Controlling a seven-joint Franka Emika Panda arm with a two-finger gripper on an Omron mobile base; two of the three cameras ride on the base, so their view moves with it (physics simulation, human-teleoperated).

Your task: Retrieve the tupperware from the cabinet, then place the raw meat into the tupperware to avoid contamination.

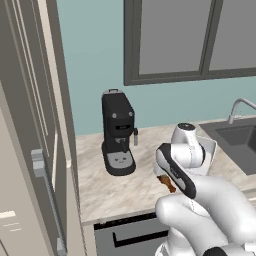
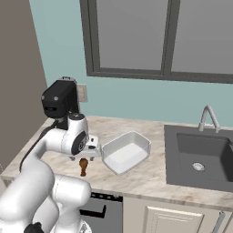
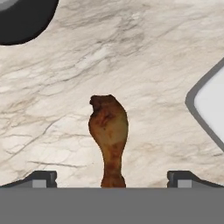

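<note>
Meat (image 3: 108, 133): being seen lying on the marble worktop (image 3: 144, 52), between the wide-open fingers of the tool (image 3: 112, 178), untouched. Tub (image 2: 126, 152): being shown upright on the worktop just beside the meat, apart from it. Coffee machine (image 1: 118, 133): standing behind, by the cabinet (image 1: 30, 150).

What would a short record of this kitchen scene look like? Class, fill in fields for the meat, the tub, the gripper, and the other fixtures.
raw meat: reddish-brown drumstick lying on the marble counter, outside the tub
tupperware: white lidless tub on the counter, beside the meat, empty
gripper: open, hovering over the meat, one finger tip on each side of it, not gripping
coffee machine: black, on the counter against the wall
sink: dark basin with tap, past the tub
task status: tub is out; meat not yet in it
</note>
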